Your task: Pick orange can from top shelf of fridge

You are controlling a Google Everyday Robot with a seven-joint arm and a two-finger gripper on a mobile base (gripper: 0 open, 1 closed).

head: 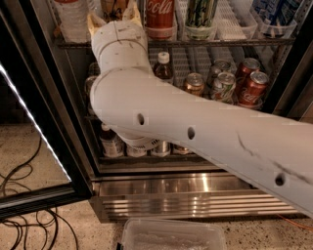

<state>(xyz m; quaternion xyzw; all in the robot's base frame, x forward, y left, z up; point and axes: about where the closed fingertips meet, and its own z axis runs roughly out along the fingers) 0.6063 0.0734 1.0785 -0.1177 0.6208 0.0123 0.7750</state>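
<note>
My white robot gripper (113,14) is around the shiny golden-orange can (115,6), just left of the red Coca-Cola can (160,14); can't tell if clenched or released.

The place looked like a stocked drinks corner of an office or lab, not a home. A stainless-steel display cooler (195,195) stood with its black-framed glass door (44,190) open, and its dark wire racks held rows of red soda cans (252,88) and bottles in white slotted lanes. Loose black cables (24,224) lay on the speckled hard floor (29,146). A clear plastic tub (171,237) sat before the cooler's ribbed base. The robot's white gripper (115,17) was up at the top wire rack (220,43).
</note>
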